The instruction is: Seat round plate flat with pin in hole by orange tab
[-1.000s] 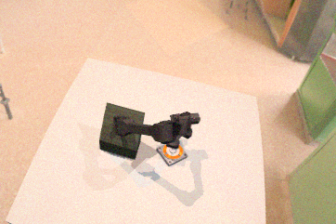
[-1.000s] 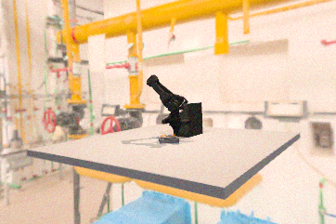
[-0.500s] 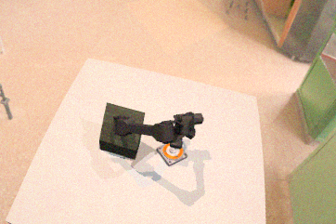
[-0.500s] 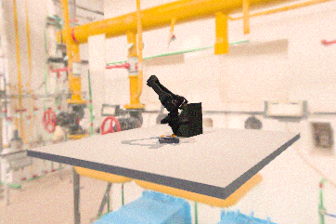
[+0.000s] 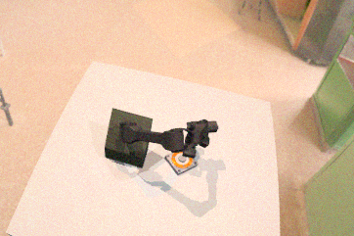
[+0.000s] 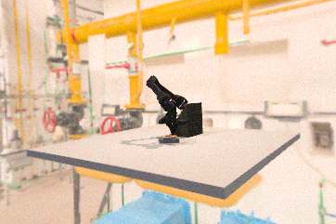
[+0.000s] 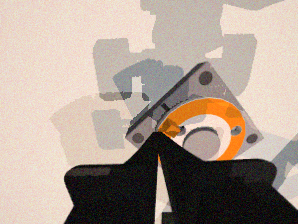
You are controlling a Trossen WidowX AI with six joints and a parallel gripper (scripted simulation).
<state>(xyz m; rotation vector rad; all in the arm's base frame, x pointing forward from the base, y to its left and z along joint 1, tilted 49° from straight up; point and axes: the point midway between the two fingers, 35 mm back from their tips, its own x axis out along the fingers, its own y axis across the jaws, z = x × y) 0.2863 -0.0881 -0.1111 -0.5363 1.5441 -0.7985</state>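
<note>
My claw (image 7: 160, 137) is pinched shut on nothing, its tip against the tab (image 7: 169, 129) at the plate (image 7: 210, 131)'s near-left edge. The plate sits on the post over the base (image 7: 207, 80). I'm mid-turn; next, nudge the tab until the hole meets the pin, then lift away.

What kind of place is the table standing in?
Probably an industrial plant or workshop. Large yellow overhead pipes run along the wall, red valve handwheels sit lower down, and blue bins stand under the table.

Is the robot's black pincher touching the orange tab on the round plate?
Touching, it seems. In the wrist view the shut gripper tips meet the orange tab on the plate with no gap.
</note>
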